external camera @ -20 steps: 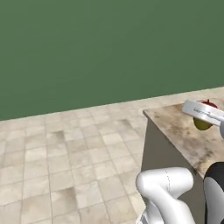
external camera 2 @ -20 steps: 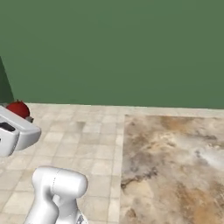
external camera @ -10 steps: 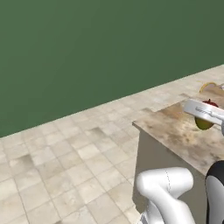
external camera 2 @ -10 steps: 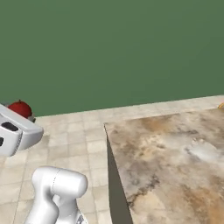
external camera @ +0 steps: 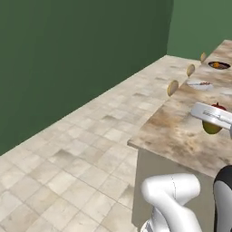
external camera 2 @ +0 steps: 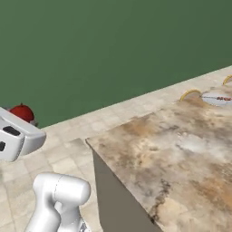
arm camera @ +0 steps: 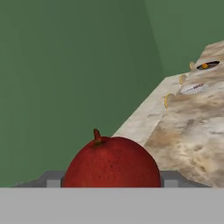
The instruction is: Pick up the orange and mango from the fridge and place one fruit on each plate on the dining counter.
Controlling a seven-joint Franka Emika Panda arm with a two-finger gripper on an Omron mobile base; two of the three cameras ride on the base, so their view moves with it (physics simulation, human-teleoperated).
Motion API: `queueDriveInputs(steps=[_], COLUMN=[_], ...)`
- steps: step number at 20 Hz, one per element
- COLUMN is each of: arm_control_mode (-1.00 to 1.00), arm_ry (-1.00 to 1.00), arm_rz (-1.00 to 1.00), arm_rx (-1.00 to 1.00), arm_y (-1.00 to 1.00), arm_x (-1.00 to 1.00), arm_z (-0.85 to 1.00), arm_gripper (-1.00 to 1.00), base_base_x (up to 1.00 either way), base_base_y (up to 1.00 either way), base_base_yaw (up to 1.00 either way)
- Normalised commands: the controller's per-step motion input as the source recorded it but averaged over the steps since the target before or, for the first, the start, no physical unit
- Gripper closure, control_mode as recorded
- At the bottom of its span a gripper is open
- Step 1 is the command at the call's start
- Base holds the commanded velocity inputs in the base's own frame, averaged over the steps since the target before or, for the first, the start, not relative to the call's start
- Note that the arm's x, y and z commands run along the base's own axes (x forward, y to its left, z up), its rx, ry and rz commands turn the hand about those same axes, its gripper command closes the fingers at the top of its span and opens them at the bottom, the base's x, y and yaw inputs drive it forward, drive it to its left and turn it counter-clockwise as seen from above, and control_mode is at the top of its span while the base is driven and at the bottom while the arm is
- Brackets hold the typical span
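My gripper (arm camera: 112,179) is shut on the mango (arm camera: 112,162), a red fruit with a short stem; its yellow-green underside (external camera: 211,128) hangs below the white hand in the left base view, over the dining counter's (external camera: 181,131) near end. From the right base view the mango's red top (external camera 2: 22,112) pokes up behind the hand at the far left. Far along the marbled counter (arm camera: 192,127) lies the plain white plate (arm camera: 194,88) with a thin skewer. Beyond it is the black-rimmed plate (arm camera: 205,65) with the orange (arm camera: 204,66) on it. The fridge is out of view.
A dark green wall (external camera: 68,54) runs along the left, with beige tiled floor (external camera: 68,158) between it and the counter. Rounded tan seat backs (external camera: 172,87) stand along the counter's left edge. The counter's near corner (external camera 2: 90,142) juts toward the arm's base.
The whole picture has swung as the base moved; the counter now stretches away and both plates have come into view. The mango stays held in the gripper.
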Motion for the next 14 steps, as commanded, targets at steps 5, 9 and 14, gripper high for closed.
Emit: queueDriveInputs(steps=[5, 9, 14], arm_control_mode=[1.00, 1.00, 1.00], arm_ry=[0.00, 0.00, 0.00], arm_rz=[0.00, 0.00, 0.00], arm_rx=[0.00, 0.00, 0.00], arm_y=[0.00, 0.00, 0.00], arm_x=[0.00, 0.00, 0.00], arm_z=[0.00, 0.00, 0.00], arm_gripper=[1.00, 1.00, 1.00], base_base_x=[0.76, 0.77, 0.75], base_base_y=[0.63, 0.66, 0.84], base_base_yaw=[-0.60, -0.57, -0.47])
